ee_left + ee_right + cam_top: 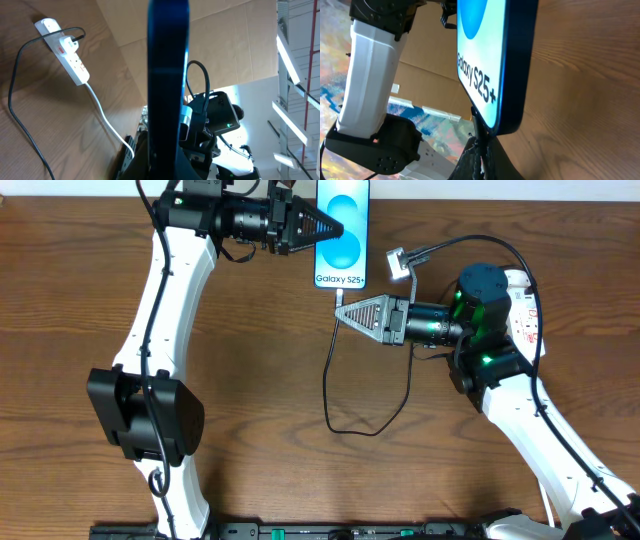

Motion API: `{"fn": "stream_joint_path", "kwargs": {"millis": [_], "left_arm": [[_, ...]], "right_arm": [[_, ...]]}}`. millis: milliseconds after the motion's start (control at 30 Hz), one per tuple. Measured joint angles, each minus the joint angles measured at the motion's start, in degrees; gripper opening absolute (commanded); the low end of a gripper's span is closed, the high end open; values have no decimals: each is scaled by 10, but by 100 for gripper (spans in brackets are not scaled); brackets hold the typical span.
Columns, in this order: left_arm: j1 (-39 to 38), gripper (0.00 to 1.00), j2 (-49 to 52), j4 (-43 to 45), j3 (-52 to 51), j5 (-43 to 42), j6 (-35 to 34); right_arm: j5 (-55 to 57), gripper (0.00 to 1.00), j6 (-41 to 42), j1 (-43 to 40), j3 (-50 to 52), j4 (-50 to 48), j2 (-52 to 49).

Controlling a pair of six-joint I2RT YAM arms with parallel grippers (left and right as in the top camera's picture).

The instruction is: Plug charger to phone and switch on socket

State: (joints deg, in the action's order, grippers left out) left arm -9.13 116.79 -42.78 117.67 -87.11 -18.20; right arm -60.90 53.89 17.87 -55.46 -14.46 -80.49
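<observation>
The phone (341, 235), with a blue screen and "Galaxy S25+" text, is at the top centre, held at its left edge by my left gripper (335, 228), which is shut on it. In the left wrist view it shows edge-on (167, 75). My right gripper (345, 312) is shut on the charger's connector tip (340, 296), just below the phone's bottom edge. In the right wrist view the tip (479, 125) points at the phone's bottom edge (485, 50); I cannot tell whether it is inserted. The white socket strip (522, 305) lies at the right, partly hidden by the right arm.
The black cable loops over the table's middle (345, 425) and runs up to a white charger plugged into the strip. In the left wrist view the strip (67, 52) and its white cord (107, 120) lie on the wood.
</observation>
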Motion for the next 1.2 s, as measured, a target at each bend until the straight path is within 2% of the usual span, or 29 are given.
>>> {"fn": "stream_joint_path", "kwargs": {"millis": [1200], "left_arm": [[0,7,0,0,0,2,0]], "right_arm": [[1,1,34,0,0,0,0]]}}
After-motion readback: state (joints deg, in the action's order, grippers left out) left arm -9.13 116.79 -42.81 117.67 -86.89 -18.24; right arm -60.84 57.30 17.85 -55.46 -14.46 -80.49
